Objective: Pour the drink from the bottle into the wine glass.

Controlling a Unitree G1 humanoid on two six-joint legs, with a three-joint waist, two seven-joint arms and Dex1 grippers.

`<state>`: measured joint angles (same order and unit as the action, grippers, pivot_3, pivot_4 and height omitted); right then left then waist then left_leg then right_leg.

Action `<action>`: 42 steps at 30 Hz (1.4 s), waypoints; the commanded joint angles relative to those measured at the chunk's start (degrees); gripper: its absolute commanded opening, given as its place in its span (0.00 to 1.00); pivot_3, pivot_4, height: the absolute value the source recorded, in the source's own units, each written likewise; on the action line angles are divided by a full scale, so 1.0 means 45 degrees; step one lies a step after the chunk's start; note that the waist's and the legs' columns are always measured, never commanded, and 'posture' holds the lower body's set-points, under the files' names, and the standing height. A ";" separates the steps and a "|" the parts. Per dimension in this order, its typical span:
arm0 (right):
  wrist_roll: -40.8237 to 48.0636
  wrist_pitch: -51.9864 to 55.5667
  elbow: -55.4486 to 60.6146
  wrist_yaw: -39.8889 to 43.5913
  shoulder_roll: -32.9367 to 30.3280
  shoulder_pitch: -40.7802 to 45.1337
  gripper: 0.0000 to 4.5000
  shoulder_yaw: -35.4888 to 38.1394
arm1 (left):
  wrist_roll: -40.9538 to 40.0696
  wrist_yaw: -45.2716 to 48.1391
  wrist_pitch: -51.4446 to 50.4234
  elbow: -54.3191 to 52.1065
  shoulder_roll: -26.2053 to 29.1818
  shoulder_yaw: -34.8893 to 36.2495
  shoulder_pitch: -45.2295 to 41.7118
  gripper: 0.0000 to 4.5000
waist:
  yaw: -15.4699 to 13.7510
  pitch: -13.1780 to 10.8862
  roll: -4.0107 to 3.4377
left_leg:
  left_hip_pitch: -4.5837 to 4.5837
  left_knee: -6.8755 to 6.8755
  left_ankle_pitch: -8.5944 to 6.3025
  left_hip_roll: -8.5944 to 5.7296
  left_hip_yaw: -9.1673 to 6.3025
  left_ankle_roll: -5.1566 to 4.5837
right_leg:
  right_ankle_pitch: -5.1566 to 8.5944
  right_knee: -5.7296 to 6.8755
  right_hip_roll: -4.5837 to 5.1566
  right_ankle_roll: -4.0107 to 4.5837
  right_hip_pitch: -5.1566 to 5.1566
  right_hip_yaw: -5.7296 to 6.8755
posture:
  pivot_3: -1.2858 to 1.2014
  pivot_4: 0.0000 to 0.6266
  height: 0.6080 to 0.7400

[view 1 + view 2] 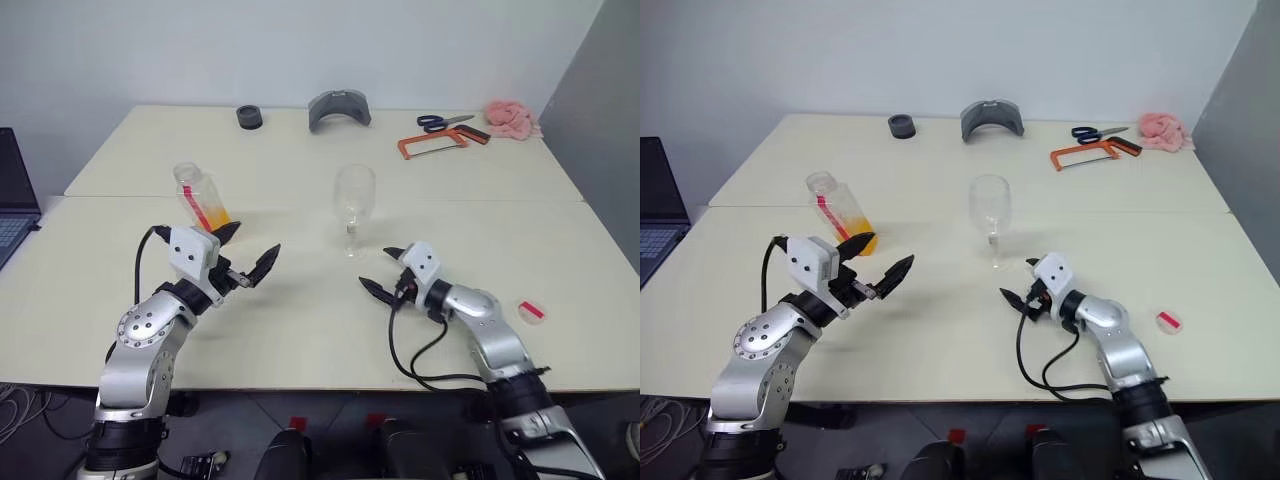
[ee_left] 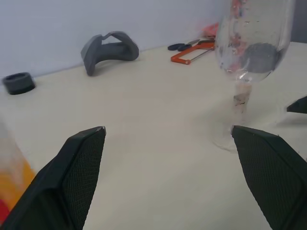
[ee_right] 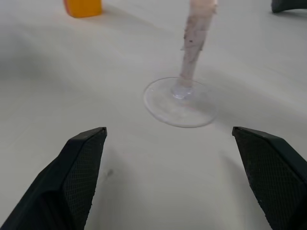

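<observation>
Pale counter (image 1: 300, 330) ahead of me: bottle (image 1: 203, 200) uncapped at ten o'clock, wine glass (image 1: 353, 205) at twelve, apparently empty. Left end effector (image 1: 250, 255) and right end effector (image 1: 384, 270) both gape wide, holding nothing — pre-grasp, I judge; next, left closes on the bottle.

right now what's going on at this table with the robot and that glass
A two-armed robot is set up to pour. Both grippers are open and hold nothing. The left gripper hovers just in front of the small clear plastic bottle, uncapped, with orange drink in its lower part, standing on the pale table. The right gripper sits low near the round foot of the clear stemmed wine glass, which looks empty. A small red-and-white cap lies beside the right arm.
</observation>
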<state>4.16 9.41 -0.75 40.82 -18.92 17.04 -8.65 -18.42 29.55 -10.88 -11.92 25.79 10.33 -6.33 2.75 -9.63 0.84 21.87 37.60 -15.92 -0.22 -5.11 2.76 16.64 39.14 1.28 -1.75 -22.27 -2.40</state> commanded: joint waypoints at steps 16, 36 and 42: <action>0.3405 0.4275 0.6343 0.1149 -0.1409 0.0283 0.99 -0.0418 | 0.1686 -0.2963 0.1468 0.3689 -0.0362 0.1194 -0.1567 1.00 | -0.0203 -0.0002 0.0018 | 0.0010 -0.0023 0.0001 -0.0016 -0.0024 0.0001 | -0.0007 -0.0035 -0.0003 -0.0012 0.0005 0.0029 | 0.52 0.24 1.00; 0.2826 0.4004 0.6014 0.0732 -0.1186 0.0802 0.99 -0.1137 | 0.1974 -0.2167 0.2185 0.8041 0.0387 0.1004 -0.5154 1.00 | -0.0211 -0.0014 0.0039 | 0.0013 -0.0022 0.0003 -0.0029 -0.0036 0.0005 | -0.0007 -0.0035 -0.0007 -0.0012 0.0002 0.0047 | 0.52 0.24 1.00; 0.2791 0.4084 0.6046 0.0669 -0.1169 0.1072 1.00 -0.1167 | 0.1967 -0.1695 0.2717 0.9606 0.0370 0.0822 -0.6291 0.96 | -0.0206 -0.0017 0.0045 | 0.0015 -0.0020 0.0004 -0.0033 -0.0039 0.0007 | -0.0007 -0.0034 -0.0007 -0.0012 0.0001 0.0049 | 0.52 0.24 1.00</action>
<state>16.74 28.58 25.15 44.06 -24.31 20.81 -13.94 -9.85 21.04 -0.43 30.59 26.68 14.10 -33.11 1.82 -9.71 1.04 21.94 37.51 -15.90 -0.37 -5.29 2.79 16.61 38.98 1.25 -1.80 -22.28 -2.18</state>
